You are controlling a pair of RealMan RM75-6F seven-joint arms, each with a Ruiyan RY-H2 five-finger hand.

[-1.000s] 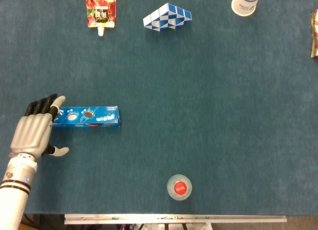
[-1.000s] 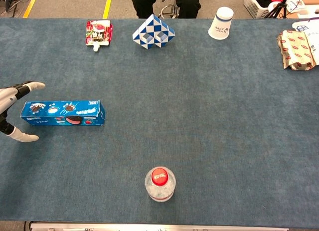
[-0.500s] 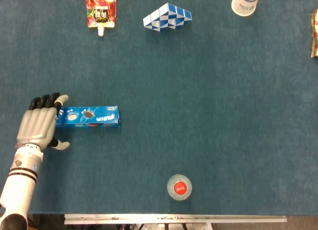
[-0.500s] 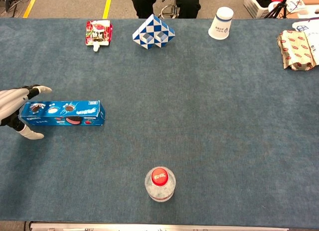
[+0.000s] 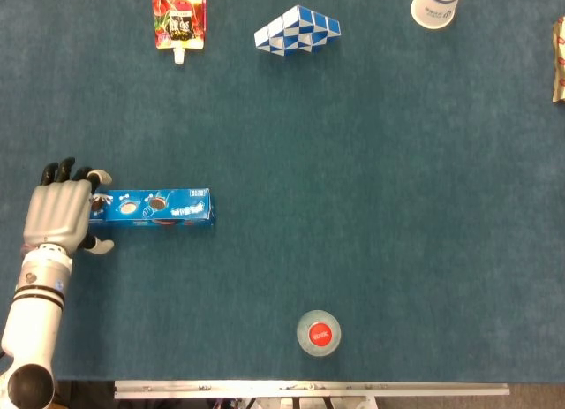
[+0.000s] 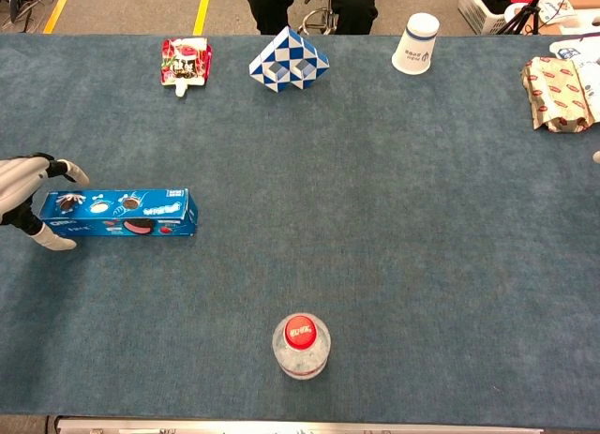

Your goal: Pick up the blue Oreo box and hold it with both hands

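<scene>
The blue Oreo box [image 5: 154, 208] [image 6: 122, 214] lies flat on the blue table, long side running left to right, at the left. My left hand [image 5: 60, 213] [image 6: 23, 195] sits at the box's left end, fingers [image 5: 75, 173] curled over its far side and thumb [image 5: 100, 246] on the near side, a little off the box. Nothing is gripped. A small pale tip [image 6: 596, 157] shows at the right edge of the chest view, probably my right hand; its fingers are out of frame.
A red-capped water bottle [image 5: 318, 333] [image 6: 300, 345] stands near the front edge. Along the far side are a red drink pouch [image 5: 178, 16], a blue-and-white folding puzzle [image 5: 297, 29], a paper cup [image 5: 436, 4] and a wrapped packet [image 6: 559, 92].
My left hand has drawn slightly left and its fingers have curled in around the box's left end. The box has not moved. A pale tip has appeared at the chest view's right edge.
</scene>
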